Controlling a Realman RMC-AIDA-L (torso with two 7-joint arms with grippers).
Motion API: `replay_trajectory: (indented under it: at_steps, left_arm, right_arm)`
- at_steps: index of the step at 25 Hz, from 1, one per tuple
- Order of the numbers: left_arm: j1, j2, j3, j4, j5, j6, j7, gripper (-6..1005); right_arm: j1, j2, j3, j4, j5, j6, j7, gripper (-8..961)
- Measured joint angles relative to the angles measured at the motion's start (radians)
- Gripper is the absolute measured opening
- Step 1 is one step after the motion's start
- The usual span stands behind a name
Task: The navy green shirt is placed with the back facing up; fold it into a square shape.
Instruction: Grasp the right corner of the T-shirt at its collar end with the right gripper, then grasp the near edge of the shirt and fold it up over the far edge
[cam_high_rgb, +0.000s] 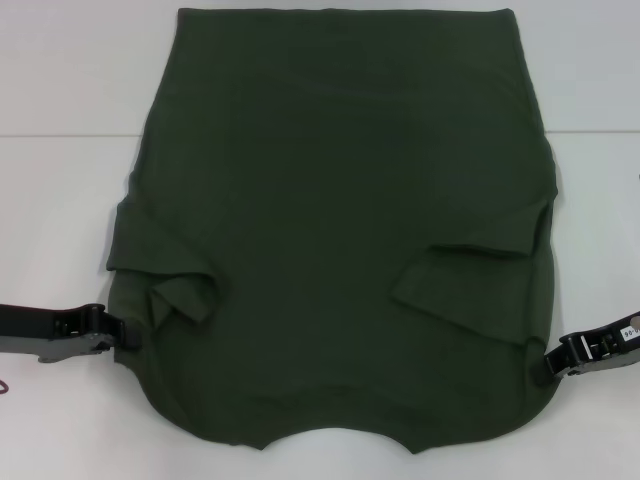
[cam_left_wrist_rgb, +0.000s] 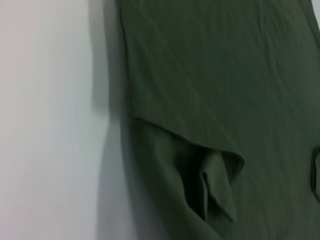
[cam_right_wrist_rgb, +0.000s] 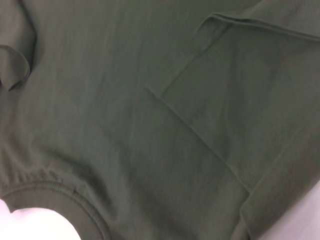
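Now, shirt: large dark olive-green cloth T-shirt (cam_high_rgb: 340, 230), sleeves tucked in, collar at worktop's near edge
Left gripper (cam_high_rgb: 125, 333): at shirt's left edge, finger state cannot tell
Right gripper (cam_high_rgb: 552, 362): at right edge, cannot tell
Risk: crumpled left sleeve (cam_high_rgb: 185, 295) may skew the fold

The shirt (cam_high_rgb: 335, 230) lies flat on the table (cam_high_rgb: 70, 200), filling the middle, collar edge nearest the robot and hem farthest away. Both sleeves are folded inward onto the body: the left sleeve (cam_high_rgb: 180, 290) lies bunched on the left part, the right sleeve (cam_high_rgb: 465, 285) flat on the right part. The left gripper (cam_high_rgb: 125, 333) is at the shirt's left edge, just nearer the robot than the left sleeve. The right gripper (cam_high_rgb: 550, 360) is at the shirt's right edge, near the right sleeve. The two grippers sit well apart, the shirt between them.
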Motion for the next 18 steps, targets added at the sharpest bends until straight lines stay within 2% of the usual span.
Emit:
replay_trajectory:
  at_steps: [7,13,18]
  left_arm:
    - [-0.001,0.003,0.002,-0.002,0.000,0.029,0.011,33]
    - [0.004,0.034,-0.001,-0.018,0.001,0.145,0.012,33]
    - [0.033,0.060,-0.023,-0.069,0.010,0.314,0.053,33]
  right_arm:
    - [-0.001,-0.001,-0.003,-0.011,0.008,-0.029,-0.075,85]
    - [-0.021,-0.016,0.010,-0.007,0.010,-0.125,-0.184,56]
    - [-0.056,-0.022,0.015,-0.001,0.011,-0.272,-0.301,56]
